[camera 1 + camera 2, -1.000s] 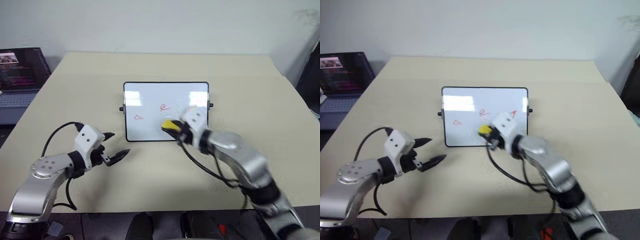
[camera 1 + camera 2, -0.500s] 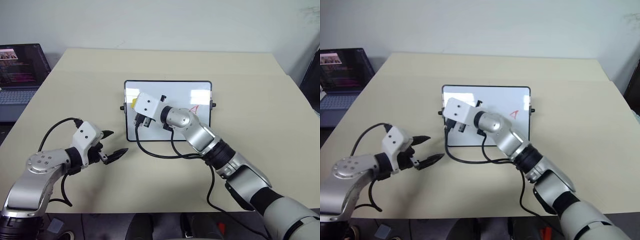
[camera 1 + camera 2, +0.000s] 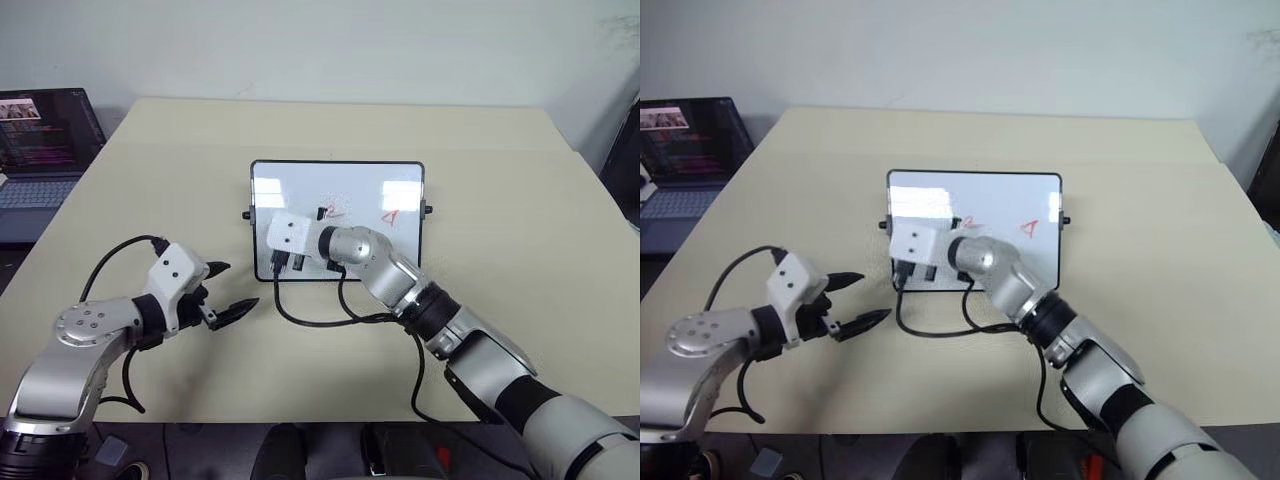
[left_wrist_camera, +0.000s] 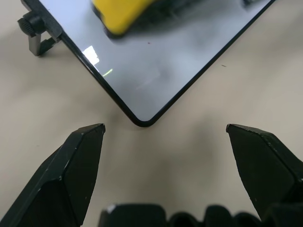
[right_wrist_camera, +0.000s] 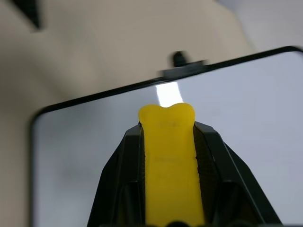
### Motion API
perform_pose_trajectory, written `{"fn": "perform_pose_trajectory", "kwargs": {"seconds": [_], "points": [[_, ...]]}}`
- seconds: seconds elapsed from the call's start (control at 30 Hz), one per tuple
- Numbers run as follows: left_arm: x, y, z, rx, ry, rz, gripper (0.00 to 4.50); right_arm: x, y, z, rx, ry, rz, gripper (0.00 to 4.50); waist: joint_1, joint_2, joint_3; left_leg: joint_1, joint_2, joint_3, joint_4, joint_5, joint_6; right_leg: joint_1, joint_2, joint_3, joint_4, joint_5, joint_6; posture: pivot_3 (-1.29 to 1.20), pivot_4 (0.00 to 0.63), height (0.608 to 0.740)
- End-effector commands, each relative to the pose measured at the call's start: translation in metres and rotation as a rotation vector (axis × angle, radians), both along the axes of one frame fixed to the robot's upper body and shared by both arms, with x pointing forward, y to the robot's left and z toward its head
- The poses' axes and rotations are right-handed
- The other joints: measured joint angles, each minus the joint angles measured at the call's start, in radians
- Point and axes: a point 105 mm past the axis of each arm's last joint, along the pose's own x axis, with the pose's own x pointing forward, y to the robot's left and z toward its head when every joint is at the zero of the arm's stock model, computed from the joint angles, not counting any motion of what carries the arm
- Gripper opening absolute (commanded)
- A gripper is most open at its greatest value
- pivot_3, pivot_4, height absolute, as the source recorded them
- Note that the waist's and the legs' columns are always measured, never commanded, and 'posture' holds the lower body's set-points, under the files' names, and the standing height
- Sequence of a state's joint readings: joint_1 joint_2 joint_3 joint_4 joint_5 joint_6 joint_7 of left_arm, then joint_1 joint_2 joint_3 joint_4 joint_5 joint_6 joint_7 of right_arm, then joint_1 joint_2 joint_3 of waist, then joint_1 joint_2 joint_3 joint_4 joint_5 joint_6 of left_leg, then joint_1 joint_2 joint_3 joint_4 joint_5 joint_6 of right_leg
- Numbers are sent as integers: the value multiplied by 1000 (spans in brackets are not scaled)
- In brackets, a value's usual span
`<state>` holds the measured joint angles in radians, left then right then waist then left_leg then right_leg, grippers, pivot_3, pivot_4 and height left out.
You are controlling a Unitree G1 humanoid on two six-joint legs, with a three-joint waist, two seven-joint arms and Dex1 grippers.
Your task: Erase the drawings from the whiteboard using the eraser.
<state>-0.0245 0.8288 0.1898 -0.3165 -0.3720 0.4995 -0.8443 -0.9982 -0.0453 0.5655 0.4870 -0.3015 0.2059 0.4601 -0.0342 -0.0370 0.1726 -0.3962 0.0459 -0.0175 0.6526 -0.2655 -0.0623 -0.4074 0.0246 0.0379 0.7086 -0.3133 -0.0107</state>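
The whiteboard [image 3: 375, 185] lies flat in the middle of the table. Two red drawings show on it, one near the middle [image 3: 333, 211] and one toward the right [image 3: 390, 215]. My right gripper [image 5: 168, 128] is shut on the yellow eraser [image 5: 169, 161] and presses it on the board's left part, close to the left knob [image 5: 179, 57]. The right wrist housing [image 3: 290, 234] hides the board surface beneath it. From the left wrist the eraser [image 4: 120, 14] also shows on the board. My left gripper [image 3: 237, 285] stands open and empty, just off the board's near left corner [image 4: 142, 122].
An open laptop [image 3: 40, 140] sits off the table's far left corner. The tan table [image 3: 520, 220] has bare surface to the right of the board and behind it. Black cables [image 3: 310, 318] hang from the right arm over the near side.
My right gripper has carried the eraser from the board's near right part to its left part, rolling the wrist. The left scribble seen earlier is now under the gripper. The left arm stayed put.
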Motion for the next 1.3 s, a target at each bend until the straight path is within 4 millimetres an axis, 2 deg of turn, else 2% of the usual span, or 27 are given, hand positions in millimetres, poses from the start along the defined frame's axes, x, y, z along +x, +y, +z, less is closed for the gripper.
{"fn": "perform_pose_trajectory", "kwargs": {"seconds": [0.03, 0.1, 0.2, 0.3, 0.37, 0.43, 0.6, 0.73, 0.8, 0.9, 0.97, 1.07, 1.2, 1.3], "points": [[-2, -6, 10, 18, -38, -35, 4500, -5, -1, -8, -54, 31, 43, 1048, 0, 0, 0, 0, 0, 0, 1, 0, 0, 0, 0, 0, 0, 0, 0, 0, 150, 740], [-2, -7, 10, 18, -36, -37, 4500, -13, -3, -24, -116, 88, 80, 1048, 0, 0, 0, 0, 0, 0, 2, 0, 0, 0, 0, 0, 2, 0, 0, 0, 150, 740], [-2, -7, 9, 18, -35, -40, 4500, -16, -5, -31, -151, 105, 88, 1048, 0, 1, 0, 0, 0, 0, 4, 0, 0, 0, 0, 0, 4, 0, 0, 0, 150, 740], [-1, -8, 10, 16, -36, -44, 4500, -7, -8, -18, -115, 34, 39, 1048, 0, 1, 0, 0, 0, -1, 9, 0, 0, 0, 0, 0, 8, 0, 0, 0, 150, 740], [-1, -8, 9, 17, -34, -47, 4500, 3, -8, 2, -58, -54, -8, 1048, -1, 1, 0, 1, 0, -1, 10, 0, 0, 1, 0, 0, 9, 0, -1, 0, 150, 740], [-1, -8, 9, 17, -34, -49, 4500, 7, -9, 10, -38, -80, -21, 1047, 0, 1, 0, 2, 0, -1, 10, 0, 0, 1, 1, 0, 9, 1, -1, 0, 150, 740], [-2, -8, 9, 18, -31, -53, 4500, -4, -15, -24, -171, 52, 35, 1030, 0, 0, 0, 1, 0, -2, 9, 0, 0, 1, 1, -1, 8, 1, -1, 0, 150, 740], [-2, -7, 9, 19, -30, -56, 4500, -16, -17, -38, -241, 115, 85, 1026, 0, 0, 0, 1, 1, -2, 9, 0, 0, 1, 2, -1, 7, 1, -1, 0, 150, 740], [-2, -6, 9, 21, -29, -55, 4500, -12, -17, -31, -220, 78, 69, 1018, 0, 0, 0, 2, 0, -2, 9, 0, 0, 2, 1, -1, 8, 1, -1, 0, 150, 740], [-2, -6, 9, 23, -27, -56, 4500, 4, -16, -2, -128, -51, -10, 1018, 0, 1, 1, 2, 0, -2, 10, 0, 0, 2, 2, -1, 9, 1, -1, 0, 150, 740], [-2, -6, 9, 24, -26, -56, 4500, 8, -18, 2, -117, -68, -26, 1018, 0, 1, 1, 2, 0, -2, 10, 0, 0, 2, 2, -1, 9, 1, -1, 0, 150, 740], [-2, -6, 9, 26, -26, -56, 4500, 5, -23, -15, -183, -4, -5, 1017, 2, 1, 0, 2, 0, -3, 9, 0, 0, 2, 2, -1, 8, 1, -1, 0, 150, 740], [-3, -6, 9, 26, -23, -59, 4500, -10, -26, -41, -284, 94, 61, 1017, 1, 1, 0, 2, 0, -2, 9, 0, 0, 2, 2, -1, 7, 1, -1, 0, 150, 740], [-3, -5, 9, 28, -22, -60, 4500, -13, -27, -43, -304, 93, 71, 1017, 1, 1, 0, 2, 1, -2, 9, 0, 0, 2, 2, -1, 8, 1, -1, 0, 150, 740]]}}
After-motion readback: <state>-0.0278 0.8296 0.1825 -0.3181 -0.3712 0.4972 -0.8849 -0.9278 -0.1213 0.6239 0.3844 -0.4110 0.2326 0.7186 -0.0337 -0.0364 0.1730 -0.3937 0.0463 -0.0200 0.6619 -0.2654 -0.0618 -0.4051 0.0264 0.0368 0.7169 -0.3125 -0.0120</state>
